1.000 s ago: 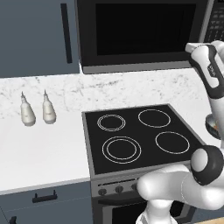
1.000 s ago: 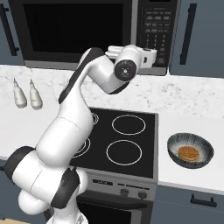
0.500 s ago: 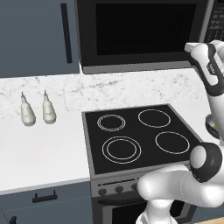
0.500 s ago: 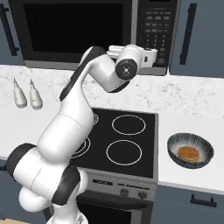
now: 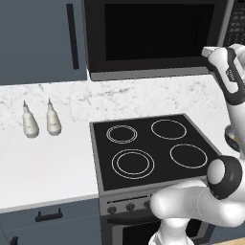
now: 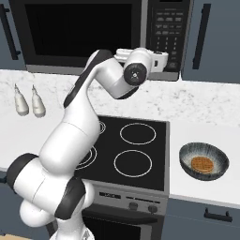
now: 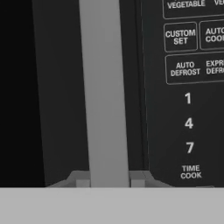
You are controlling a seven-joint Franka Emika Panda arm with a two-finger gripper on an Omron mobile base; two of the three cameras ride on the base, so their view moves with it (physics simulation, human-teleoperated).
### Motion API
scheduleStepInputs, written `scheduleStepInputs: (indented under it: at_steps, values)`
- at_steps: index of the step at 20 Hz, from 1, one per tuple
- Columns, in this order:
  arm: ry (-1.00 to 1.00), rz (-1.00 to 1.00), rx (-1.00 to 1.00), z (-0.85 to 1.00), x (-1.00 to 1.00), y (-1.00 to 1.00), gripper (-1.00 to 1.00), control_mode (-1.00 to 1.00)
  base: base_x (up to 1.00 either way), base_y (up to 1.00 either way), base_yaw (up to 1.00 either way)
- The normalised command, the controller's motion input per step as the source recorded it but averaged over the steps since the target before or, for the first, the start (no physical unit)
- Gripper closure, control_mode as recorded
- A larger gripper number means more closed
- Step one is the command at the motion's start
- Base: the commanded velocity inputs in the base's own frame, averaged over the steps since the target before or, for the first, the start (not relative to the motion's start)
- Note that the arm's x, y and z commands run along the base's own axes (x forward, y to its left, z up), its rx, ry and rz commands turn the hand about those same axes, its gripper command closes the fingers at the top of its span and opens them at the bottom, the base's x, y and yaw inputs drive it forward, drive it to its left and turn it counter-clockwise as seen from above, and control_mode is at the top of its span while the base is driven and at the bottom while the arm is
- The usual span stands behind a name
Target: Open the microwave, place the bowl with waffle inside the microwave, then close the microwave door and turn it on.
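The black microwave (image 6: pixel 79 33) hangs above the stove with its door (image 5: pixel 158 33) closed. My gripper (image 6: pixel 161 60) is raised to the seam between the door and the button panel (image 6: pixel 168 23). Up close, the grey vertical door handle (image 7: pixel 104 87) runs between my fingertips (image 7: pixel 83 180), which press on both its sides, so the gripper (image 7: pixel 110 179) is shut on the handle. The dark grey-blue bowl (image 6: pixel 204 161) stands on the counter right of the stove, and the brown-orange waffle (image 6: pixel 202 165) lies inside it.
The black four-ring stovetop (image 5: pixel 153 148) lies below the microwave. Two pale bottles (image 5: pixel 29 123) stand on the white counter (image 5: pixel 48 162) to the left. Blue-grey cabinet doors with black bar handles (image 6: pixel 201 28) flank the microwave.
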Motion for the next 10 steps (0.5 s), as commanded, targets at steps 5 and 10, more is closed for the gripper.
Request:
scheduleStepInputs:
  at_steps: [5,10]
  values:
    - [0.00,0.00,0.00,0.00,-0.62,0.00,1.00,-1.00,0.00,0.00,0.00]
    - [0.00,0.00,0.00,0.00,-1.00,0.00,1.00,-1.00,0.00,0.00,0.00]
